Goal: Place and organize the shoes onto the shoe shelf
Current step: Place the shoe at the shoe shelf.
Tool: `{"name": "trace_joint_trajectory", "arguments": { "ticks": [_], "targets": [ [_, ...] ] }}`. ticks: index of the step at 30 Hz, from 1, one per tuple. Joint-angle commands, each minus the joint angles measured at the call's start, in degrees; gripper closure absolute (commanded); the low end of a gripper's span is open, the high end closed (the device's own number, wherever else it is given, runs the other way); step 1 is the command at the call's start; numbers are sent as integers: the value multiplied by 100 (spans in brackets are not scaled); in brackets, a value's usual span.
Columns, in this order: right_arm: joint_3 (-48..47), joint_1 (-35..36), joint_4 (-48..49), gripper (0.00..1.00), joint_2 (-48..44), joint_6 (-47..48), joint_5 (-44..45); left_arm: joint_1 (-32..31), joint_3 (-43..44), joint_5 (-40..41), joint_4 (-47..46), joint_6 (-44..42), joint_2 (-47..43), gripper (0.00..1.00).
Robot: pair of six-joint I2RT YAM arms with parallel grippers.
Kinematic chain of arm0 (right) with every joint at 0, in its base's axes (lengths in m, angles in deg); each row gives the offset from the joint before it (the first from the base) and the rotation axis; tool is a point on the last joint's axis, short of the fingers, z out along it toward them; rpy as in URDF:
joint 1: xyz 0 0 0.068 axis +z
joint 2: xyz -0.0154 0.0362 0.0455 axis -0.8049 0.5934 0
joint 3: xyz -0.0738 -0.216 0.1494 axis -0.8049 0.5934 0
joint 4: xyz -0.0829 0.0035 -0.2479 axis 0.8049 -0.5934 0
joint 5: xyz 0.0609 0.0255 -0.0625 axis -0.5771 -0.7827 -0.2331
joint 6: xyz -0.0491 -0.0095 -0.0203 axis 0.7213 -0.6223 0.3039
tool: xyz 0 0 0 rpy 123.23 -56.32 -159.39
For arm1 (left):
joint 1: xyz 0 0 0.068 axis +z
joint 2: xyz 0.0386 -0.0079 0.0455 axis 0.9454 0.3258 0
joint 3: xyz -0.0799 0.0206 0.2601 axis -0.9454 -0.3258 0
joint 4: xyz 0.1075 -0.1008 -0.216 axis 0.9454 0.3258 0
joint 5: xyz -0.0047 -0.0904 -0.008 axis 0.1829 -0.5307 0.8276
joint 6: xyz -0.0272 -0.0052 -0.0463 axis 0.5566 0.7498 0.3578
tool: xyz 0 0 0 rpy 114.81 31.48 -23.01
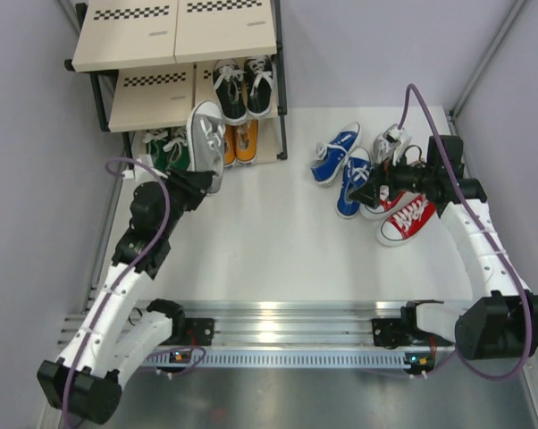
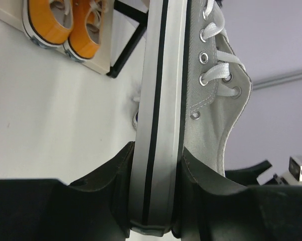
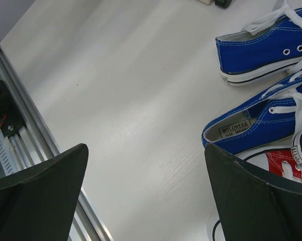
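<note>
My left gripper (image 1: 200,181) (image 2: 155,201) is shut on the heel of a grey shoe (image 1: 206,136) (image 2: 166,100), held on its side in front of the shoe shelf (image 1: 175,36). Its fingers clamp the white sole. The middle tier holds two black shoes (image 1: 242,85). On the bottom tier sit green shoes (image 1: 166,147) and orange shoes (image 1: 238,141) (image 2: 65,25). My right gripper (image 1: 365,181) (image 3: 146,186) hangs open beside two blue shoes (image 1: 336,154) (image 3: 264,47). Red shoes (image 1: 407,219) (image 3: 281,163) and another grey shoe (image 1: 390,141) lie under that arm.
The shelf's black frame leg (image 2: 128,45) stands just beyond the held shoe. White walls close in on the left and right. A metal rail (image 1: 278,317) (image 3: 20,150) runs along the near edge by the arm bases.
</note>
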Motion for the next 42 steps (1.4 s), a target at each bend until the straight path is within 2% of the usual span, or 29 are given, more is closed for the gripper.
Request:
{"name": "trace_joint_trajectory", "arguments": {
  "ticks": [1,8,13,17,27,35,42],
  "targets": [
    [-1,-20,158,1,-228,211,-8,962,581,-985,-1248,304,350,100],
    [122,-55,70,1,-360,343,54,2247,942,-1927,-1890,892,1097,100],
    [158,-81,78,1,-369,369,72,2881,985,-2270,-2259,1174,1554,100],
    [122,-72,-18,1,-325,448,63,3277,1318,-2464,-2585,1263,2256,100],
    [87,-90,-141,1,-290,589,116,3479,2759,-2508,-2515,868,3769,100],
    [70,-90,-132,1,-238,615,186,3673,3709,-2674,-2076,621,4796,100],
    [17,-116,-132,1,-202,633,221,3699,4404,-2710,-1479,367,5299,100]
  ]
}}
